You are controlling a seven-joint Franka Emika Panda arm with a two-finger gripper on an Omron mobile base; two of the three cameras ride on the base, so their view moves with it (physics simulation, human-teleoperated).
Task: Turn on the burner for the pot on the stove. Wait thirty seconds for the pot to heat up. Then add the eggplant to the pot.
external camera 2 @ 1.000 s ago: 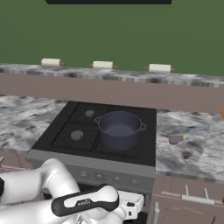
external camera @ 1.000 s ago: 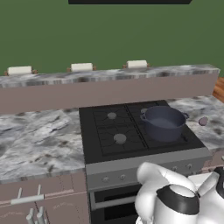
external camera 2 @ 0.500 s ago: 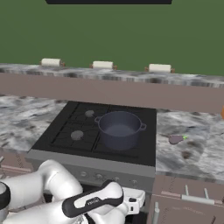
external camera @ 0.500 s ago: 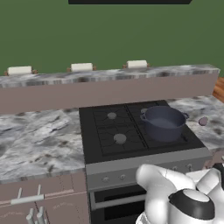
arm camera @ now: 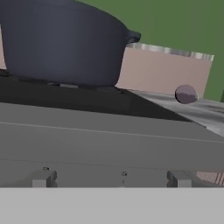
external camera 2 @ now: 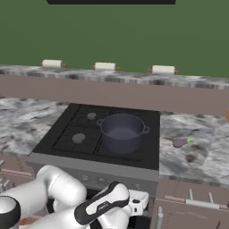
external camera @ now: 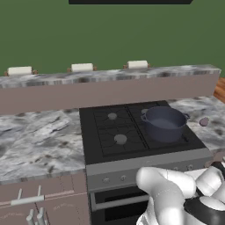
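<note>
Right base view puts the pot (external camera 2: pixel 122 132) on the stove (external camera 2: pixel 71 143), over the front burner at the 3 o'clock side of the cooktop. The eggplant (external camera 2: pixel 179 142) lies on the marble tabletop (external camera 2: pixel 197 147) just past the stove's 3 o'clock edge, apart from the pot. Small knobs (arm camera: pixel 42 178) line the grey front panel. The end effector (external camera 2: pixel 139 201) hangs low before that panel, at 6 o'clock from the pot, its fingers spread wide and gripping nothing.
</note>
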